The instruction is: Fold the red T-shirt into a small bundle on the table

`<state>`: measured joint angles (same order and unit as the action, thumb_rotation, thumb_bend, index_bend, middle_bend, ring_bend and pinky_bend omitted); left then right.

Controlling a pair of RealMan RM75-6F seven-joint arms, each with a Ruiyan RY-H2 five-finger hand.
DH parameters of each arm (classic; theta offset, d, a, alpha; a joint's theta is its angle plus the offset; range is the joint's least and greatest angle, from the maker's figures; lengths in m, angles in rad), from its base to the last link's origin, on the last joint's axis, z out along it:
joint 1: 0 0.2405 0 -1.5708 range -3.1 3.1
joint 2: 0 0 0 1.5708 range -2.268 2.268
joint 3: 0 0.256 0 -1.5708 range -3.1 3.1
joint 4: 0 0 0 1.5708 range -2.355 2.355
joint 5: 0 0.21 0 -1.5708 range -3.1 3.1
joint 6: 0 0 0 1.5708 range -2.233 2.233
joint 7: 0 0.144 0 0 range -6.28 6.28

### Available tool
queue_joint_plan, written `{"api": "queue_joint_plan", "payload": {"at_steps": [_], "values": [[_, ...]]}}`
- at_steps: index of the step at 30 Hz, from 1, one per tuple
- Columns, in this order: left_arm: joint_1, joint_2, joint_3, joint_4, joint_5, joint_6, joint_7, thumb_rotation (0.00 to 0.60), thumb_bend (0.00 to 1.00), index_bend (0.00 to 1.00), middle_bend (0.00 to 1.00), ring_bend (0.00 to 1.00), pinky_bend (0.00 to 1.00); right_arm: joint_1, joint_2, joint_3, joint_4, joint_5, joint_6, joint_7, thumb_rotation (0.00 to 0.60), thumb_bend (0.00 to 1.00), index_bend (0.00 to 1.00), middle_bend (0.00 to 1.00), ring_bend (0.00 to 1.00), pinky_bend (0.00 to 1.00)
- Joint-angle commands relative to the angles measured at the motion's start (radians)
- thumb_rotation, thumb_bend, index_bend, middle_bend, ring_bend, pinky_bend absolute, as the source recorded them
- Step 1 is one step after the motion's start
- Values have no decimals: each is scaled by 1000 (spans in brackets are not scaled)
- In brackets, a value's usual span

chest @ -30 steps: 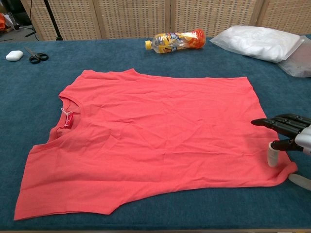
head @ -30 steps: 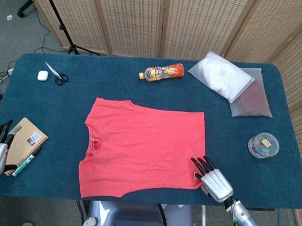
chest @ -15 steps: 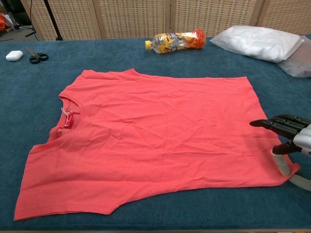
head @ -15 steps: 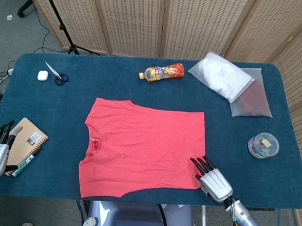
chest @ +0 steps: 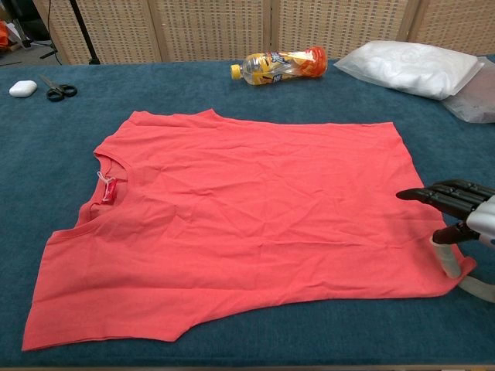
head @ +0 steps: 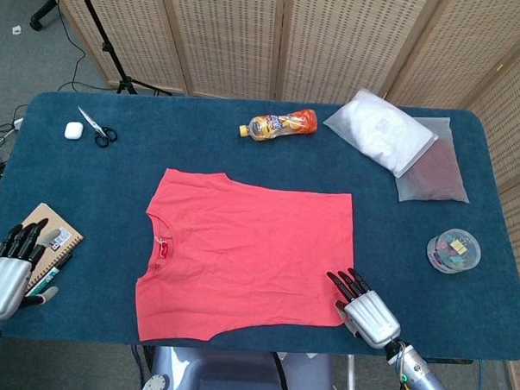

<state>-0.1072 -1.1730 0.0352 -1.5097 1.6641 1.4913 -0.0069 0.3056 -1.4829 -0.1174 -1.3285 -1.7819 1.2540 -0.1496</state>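
Note:
The red T-shirt (head: 249, 255) (chest: 247, 209) lies spread flat in the middle of the blue table (head: 114, 180), collar to the left. My right hand (head: 367, 310) (chest: 456, 216) sits at the shirt's near right hem corner. Its dark fingers (chest: 437, 193) stretch out just above the cloth, and its thumb touches the hem corner from below. The corner is pinched between thumb and finger. My left hand (head: 9, 270) hovers at the table's near left edge over a notebook, fingers spread and empty. The chest view does not show it.
A brown notebook (head: 58, 229) with a pen (head: 47, 281) lies under the left hand. Scissors (head: 99, 129) (chest: 54, 91) and a white case (head: 72, 131) (chest: 23, 87) lie far left. A bottle (head: 280, 124) (chest: 282, 63), a white bag (head: 382, 131) (chest: 410, 66) and a round container (head: 453, 250) are also on the table.
My left hand has moved inward over the notebook. The right hand has barely shifted, its thumb sliding out to the hem corner.

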Motion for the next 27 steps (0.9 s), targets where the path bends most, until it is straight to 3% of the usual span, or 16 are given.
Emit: {"api": "queue_joint_plan", "payload": {"at_steps": [1, 7, 12, 27], "values": [[-17, -57, 97, 174, 210, 78, -154, 600, 0, 261, 0, 0, 0, 1, 1, 1, -2, 2, 2, 0, 600, 414, 600, 40, 0, 0], [-46, -156, 154, 341, 368, 154, -238, 600, 0, 412, 0, 0, 0, 2, 2, 1, -5, 6, 5, 0, 600, 422, 600, 41, 0, 0], [-69, -228, 179, 418, 433, 163, -227, 600, 0, 438, 0, 0, 0, 4, 4, 0, -5, 9, 5, 2, 600, 440, 600, 41, 0, 0], [-107, -343, 200, 518, 429, 115, -209, 600, 11, 454, 0, 0, 0, 6, 0, 2, -1, 26, 3, -10, 600, 452, 600, 41, 0, 0]]}}
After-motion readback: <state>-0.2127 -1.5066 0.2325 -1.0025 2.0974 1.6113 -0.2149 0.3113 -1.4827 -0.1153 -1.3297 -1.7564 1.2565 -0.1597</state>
